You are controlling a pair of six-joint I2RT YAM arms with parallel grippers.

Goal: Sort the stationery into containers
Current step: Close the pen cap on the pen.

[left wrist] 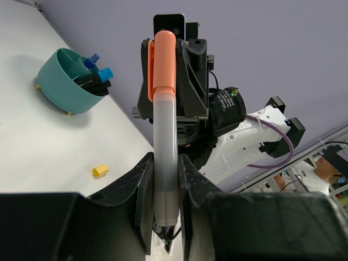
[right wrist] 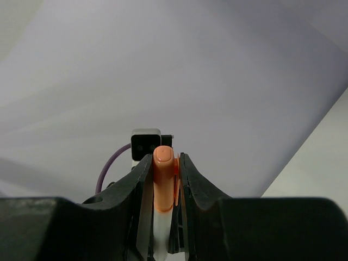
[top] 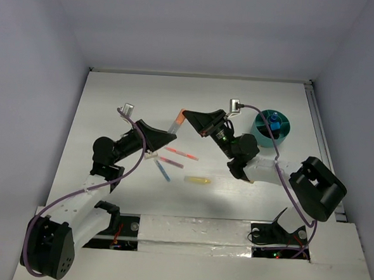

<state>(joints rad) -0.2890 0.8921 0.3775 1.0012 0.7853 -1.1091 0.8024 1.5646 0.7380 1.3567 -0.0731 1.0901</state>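
Note:
An orange-capped marker (top: 177,122) with a pale grey barrel hangs above the table between both arms. My left gripper (top: 169,137) is shut on its barrel (left wrist: 163,163). My right gripper (top: 189,117) is shut on its orange cap (right wrist: 163,179), coming from the opposite end. The teal cup (top: 272,128) stands at the back right with blue and black markers (left wrist: 95,76) in it. On the table under the grippers lie a pink pen (top: 180,153), a red pen (top: 171,162), a blue pen (top: 163,170) and a yellow highlighter (top: 198,179).
A small yellow piece (left wrist: 100,171) lies on the table in the left wrist view. White walls close in the table's left, back and right sides. The right arm's elbow (top: 317,186) sits near the front right edge.

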